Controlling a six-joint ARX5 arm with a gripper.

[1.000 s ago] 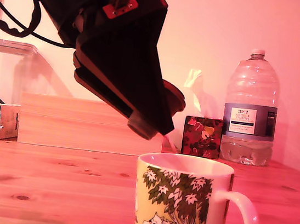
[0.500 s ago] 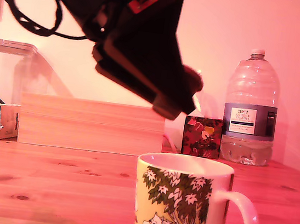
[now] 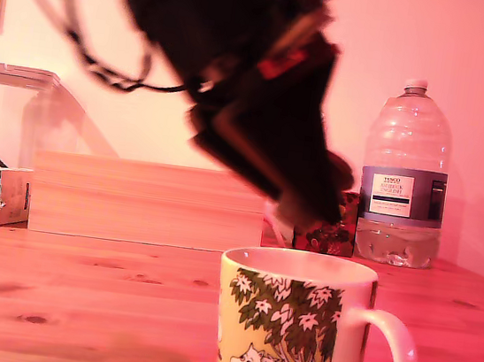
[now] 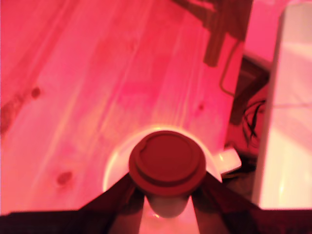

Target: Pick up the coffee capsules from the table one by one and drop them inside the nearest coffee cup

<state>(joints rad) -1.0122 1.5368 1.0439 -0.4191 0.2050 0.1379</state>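
On a light pine-wood worktop (image 3: 74, 302), a plain wooden box (image 3: 145, 202) stands at the exterior view's left. Right of it, the blurred black robot hand (image 3: 310, 210) hangs just above the white ceramic mug printed with green leaves (image 3: 294, 326), closed on a dark reddish-brown round coffee capsule (image 4: 167, 162); the wrist view shows that capsule over the mug's mouth. This looks like the drop step: next, opening the hand once centred.

The water bottle (image 3: 404, 180) has a label (image 3: 391, 194) headed "TESCO"; its smaller print is unreadable.
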